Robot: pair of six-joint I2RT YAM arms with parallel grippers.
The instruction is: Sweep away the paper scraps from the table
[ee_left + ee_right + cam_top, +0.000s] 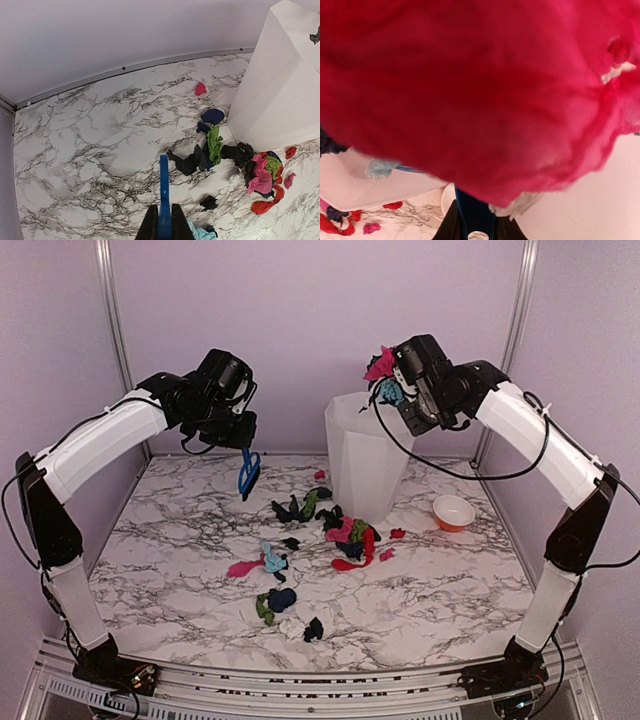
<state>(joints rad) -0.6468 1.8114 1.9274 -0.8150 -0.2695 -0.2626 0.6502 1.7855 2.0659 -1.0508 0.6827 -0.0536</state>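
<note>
Paper scraps (340,535) lie mostly in the middle of the table (180,530) beside the white bin (365,470). A few more ride on the blue dustpan (472,212), whose handle my right gripper (400,390) clamps above the bin's mouth. My left gripper (162,226) is pinched tight on the blue brush (164,185), which hangs clear of the table. I judge this the emptying step: next I tip the pan, then sweep up the rest.

A blurred pink-red wad of paper scraps (470,90) fills the right wrist view and hides most of the dustpan (474,210). Only a dark blue strip of it shows between the fingers of the right gripper (476,227). The left wrist view cuts off the white bin (280,85) at its right edge and the brush (164,195) at its bottom edge.
</note>
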